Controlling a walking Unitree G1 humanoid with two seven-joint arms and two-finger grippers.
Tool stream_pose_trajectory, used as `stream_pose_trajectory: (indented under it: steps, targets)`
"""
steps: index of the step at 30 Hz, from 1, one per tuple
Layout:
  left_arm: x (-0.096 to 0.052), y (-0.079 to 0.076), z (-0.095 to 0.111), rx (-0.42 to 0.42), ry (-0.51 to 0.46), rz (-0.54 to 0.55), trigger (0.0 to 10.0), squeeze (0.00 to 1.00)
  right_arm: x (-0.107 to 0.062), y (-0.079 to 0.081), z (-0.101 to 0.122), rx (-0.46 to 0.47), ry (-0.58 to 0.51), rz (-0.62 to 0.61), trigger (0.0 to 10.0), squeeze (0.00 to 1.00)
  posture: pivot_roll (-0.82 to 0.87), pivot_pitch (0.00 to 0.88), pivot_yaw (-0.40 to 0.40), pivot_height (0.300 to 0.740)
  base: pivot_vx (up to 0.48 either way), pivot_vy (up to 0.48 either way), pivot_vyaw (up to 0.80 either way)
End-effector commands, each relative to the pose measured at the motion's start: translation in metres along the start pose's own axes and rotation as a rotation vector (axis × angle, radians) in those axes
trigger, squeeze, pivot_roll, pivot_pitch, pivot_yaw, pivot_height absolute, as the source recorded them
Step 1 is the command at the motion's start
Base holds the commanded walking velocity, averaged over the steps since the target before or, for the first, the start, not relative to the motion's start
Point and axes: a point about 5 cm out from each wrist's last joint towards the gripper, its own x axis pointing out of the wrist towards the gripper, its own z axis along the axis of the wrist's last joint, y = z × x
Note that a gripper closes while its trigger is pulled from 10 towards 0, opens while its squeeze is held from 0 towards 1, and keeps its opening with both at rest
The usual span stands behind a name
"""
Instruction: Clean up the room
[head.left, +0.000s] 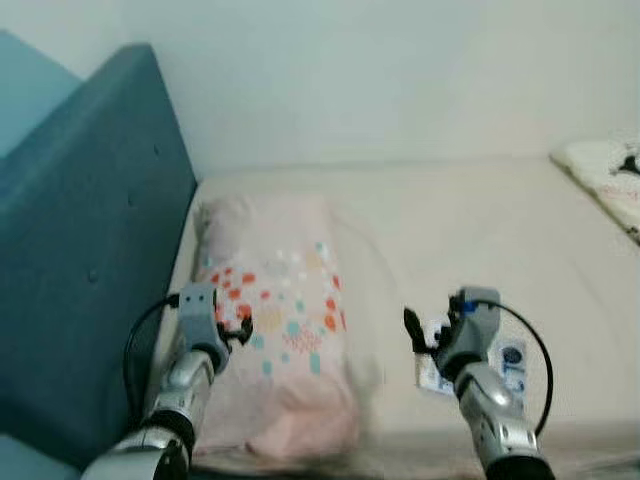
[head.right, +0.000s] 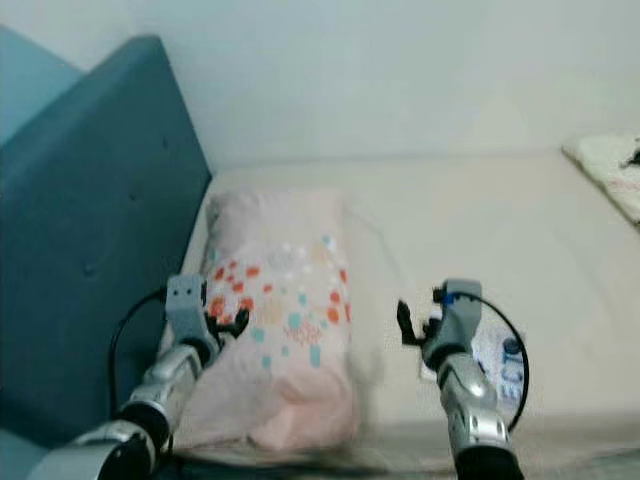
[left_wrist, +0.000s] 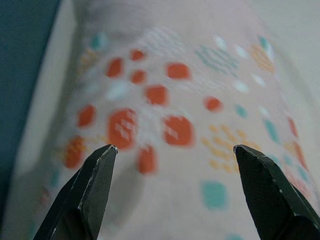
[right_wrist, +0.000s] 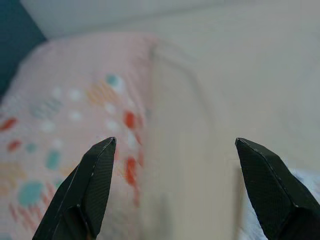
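The left gripper (head.left: 238, 330) hangs over the near left part of a pink pillow (head.left: 285, 330), its two black fingers (left_wrist: 90, 187) spread wide apart with nothing between them; its wrist view looks close onto the pillow's orange, teal and yellow print, detail the blurred head views give only as specks. The right gripper (head.left: 420, 332) is held above the bare cream mattress (head.left: 470, 230) just off the pillow's right edge, fingers (right_wrist: 272, 187) likewise wide apart and empty. Its wrist view takes in that pillow edge and the mattress beside it, with a strip of the teal headboard (head.left: 90, 240) at 10 o'clock. In the left eye view the pillow lies lengthwise from 12 toward 6 o'clock, against the headboard at 9 o'clock. A small white packet with blue print (head.left: 505, 365) lies flat on the mattress under the right wrist, at about 5 o'clock. At 2 o'clock, near the mattress's far right edge, lies a pale patterned cloth (head.left: 610, 180).
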Motion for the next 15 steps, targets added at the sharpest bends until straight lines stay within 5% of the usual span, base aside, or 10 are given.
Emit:
stream_pose_trajectory:
  steps: [1, 13, 15]
  targets:
    - [-0.003, 0.008, -0.007, -0.011, 0.034, 0.013, 10.0, 0.00, -0.003, 0.000, -0.010, 0.012, 0.040, -0.005, 10.0, 0.00, -0.11, 0.090, 0.052, 0.740, 0.000, 0.000, 0.00]
    - [-0.007, 0.011, -0.018, 0.027, 0.090, 0.055, 10.0, 0.00, -0.002, -0.013, -0.008, 0.039, 0.077, -0.069, 10.0, 0.00, -0.11, 0.091, 0.059, 0.715, 0.000, 0.000, 0.00]
    - [-0.009, 0.004, -0.026, -0.028, 0.120, 0.001, 10.0, 0.00, -0.002, -0.017, -0.006, 0.042, 0.076, -0.084, 10.0, 0.00, -0.11, 0.093, 0.057, 0.705, 0.000, 0.000, 0.00]
